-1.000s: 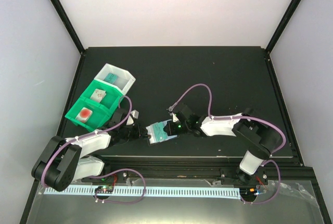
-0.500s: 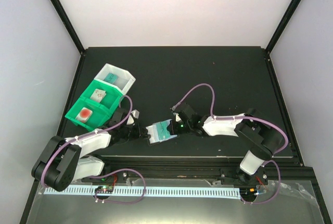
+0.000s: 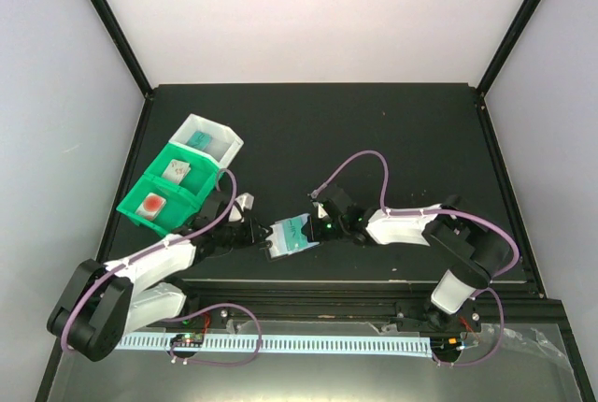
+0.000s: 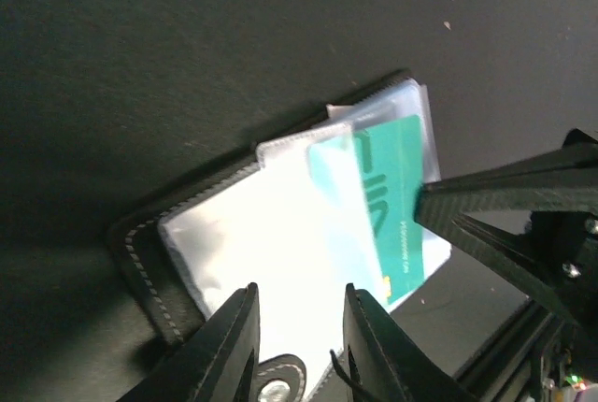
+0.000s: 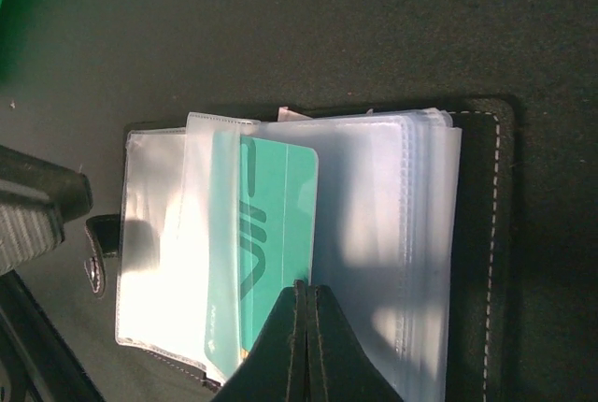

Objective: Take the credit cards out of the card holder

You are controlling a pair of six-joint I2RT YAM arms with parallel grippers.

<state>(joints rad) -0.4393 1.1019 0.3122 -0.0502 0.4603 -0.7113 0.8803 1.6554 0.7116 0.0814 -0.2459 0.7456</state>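
Lying between spread left fingers (image 4: pixel 234 337) and pressed-together right fingers (image 5: pixel 291 351), the card holder (image 5: pixel 481 234) gapes.

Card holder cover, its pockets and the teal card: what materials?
Black folding card holder cover: looks like leather or faux leather, matte, pale stitching along the edge.
Clear pockets: thin flexible plastic, glossy, glare and the card showing through.
Teal rectangular card: probably rigid plastic, smooth, flat, printed marks.
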